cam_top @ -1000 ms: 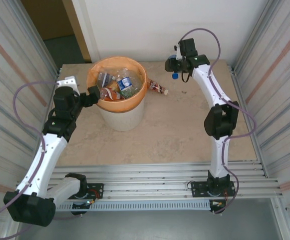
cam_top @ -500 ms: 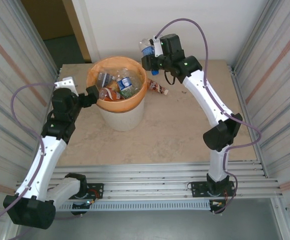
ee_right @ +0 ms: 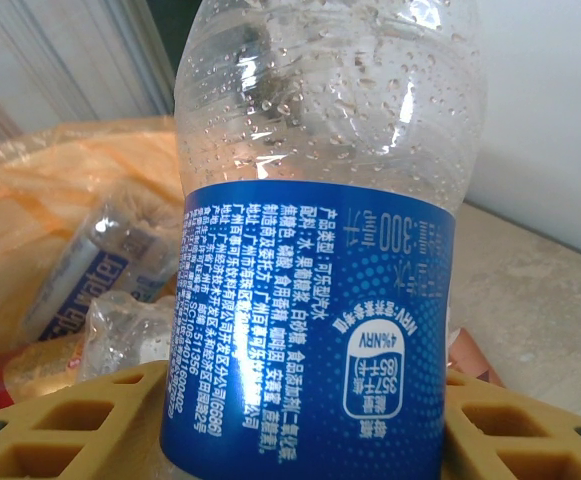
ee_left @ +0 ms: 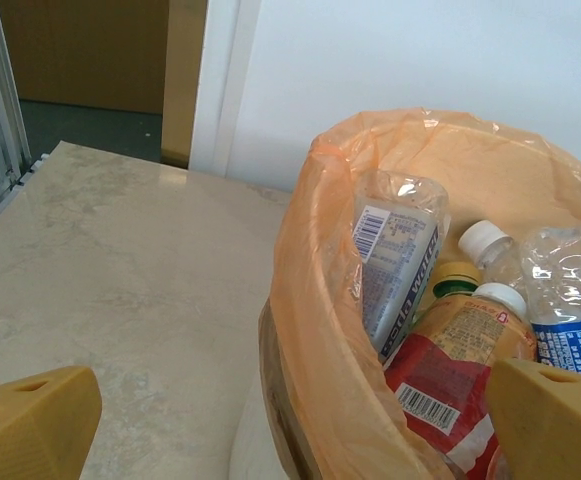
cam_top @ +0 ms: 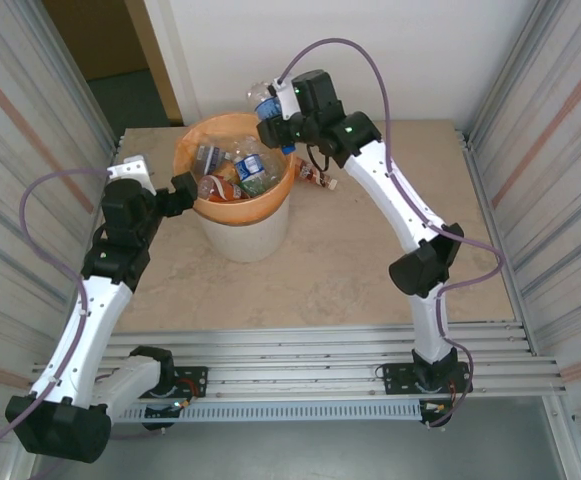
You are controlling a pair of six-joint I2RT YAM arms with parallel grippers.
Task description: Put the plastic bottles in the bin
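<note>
Right fingers tight around blue-label bottle above bin's far rim; left fingers apart astride rim

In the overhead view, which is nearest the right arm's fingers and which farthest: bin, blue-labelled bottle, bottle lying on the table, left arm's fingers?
1. Blue-labelled bottle, held between the right fingers.
2. Bin, its rim just beside them.
3. Lying bottle, on the table right of the bin.
4. Left fingers, at the bin's left rim.
</note>
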